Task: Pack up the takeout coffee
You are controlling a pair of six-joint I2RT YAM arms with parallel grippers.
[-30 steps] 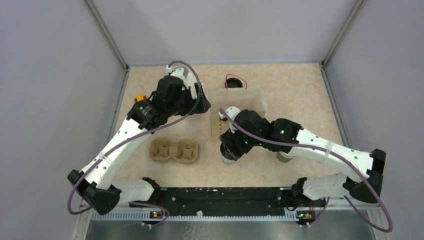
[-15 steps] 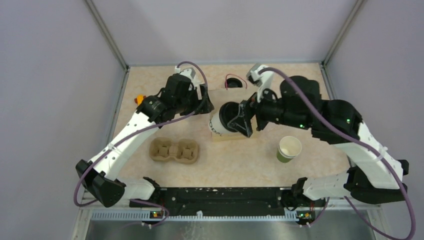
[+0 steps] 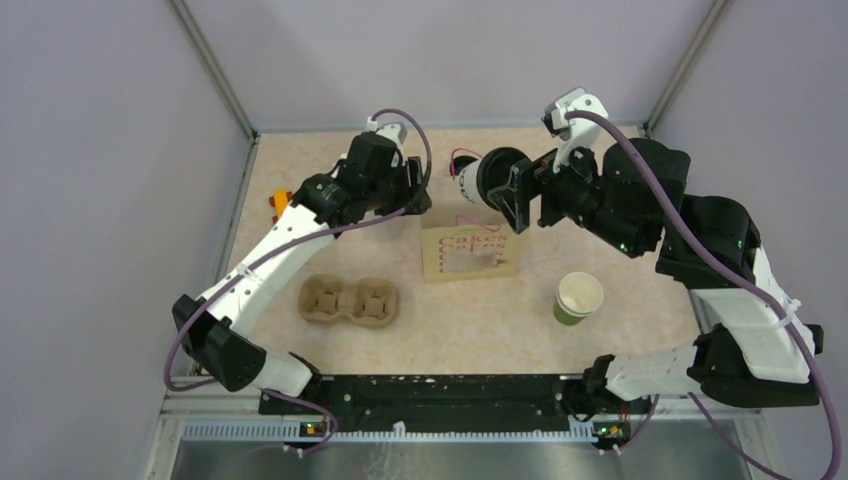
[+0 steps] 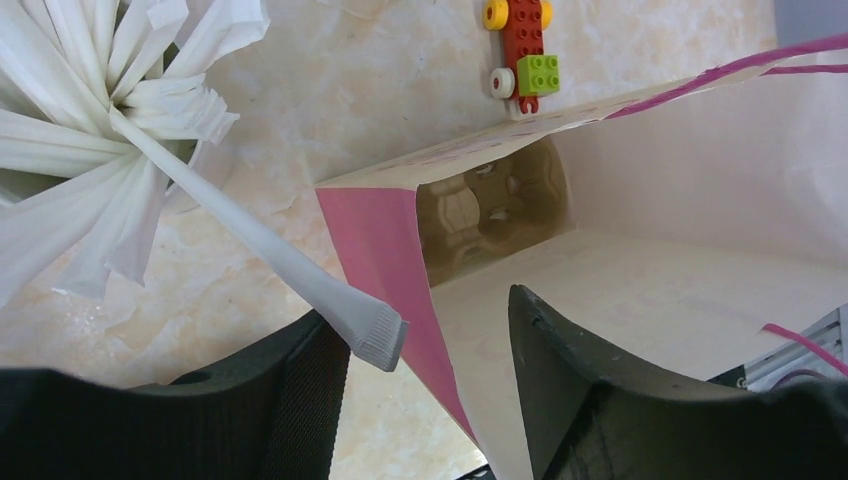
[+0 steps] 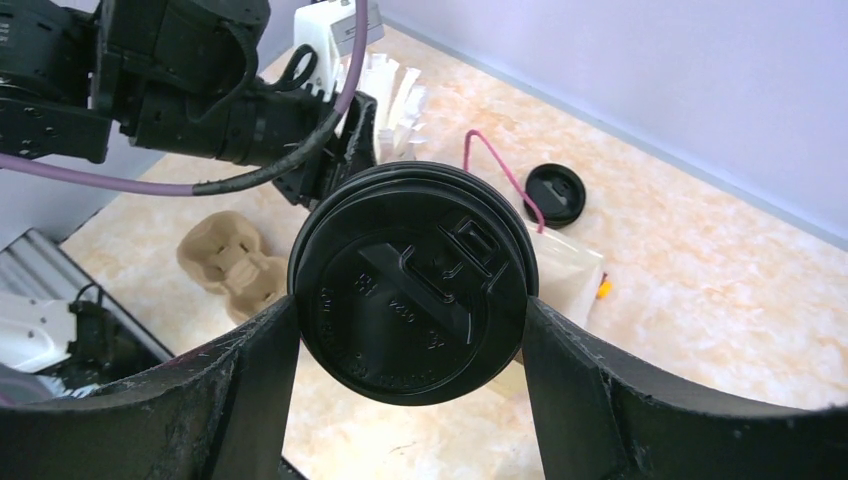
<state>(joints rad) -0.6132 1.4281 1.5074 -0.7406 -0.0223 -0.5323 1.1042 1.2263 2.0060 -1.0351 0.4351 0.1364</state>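
The takeout coffee hangs in the air over the far part of the tabletop, tipped on its side just behind the mouth of the paper bag. The right end effector is clamped across it just under the black lid. The left end effector has its jaws apart, straddling the bag's pink-lined corner without visibly pinching it. One wrapped straw from the cup of straws pokes in beside the same gap. If those jaws catch the straw or miss the paper, the mouth will likely sag and the cup could snag the rim or handle. Sideways carrying also loads the lid, so it could leak or pop.
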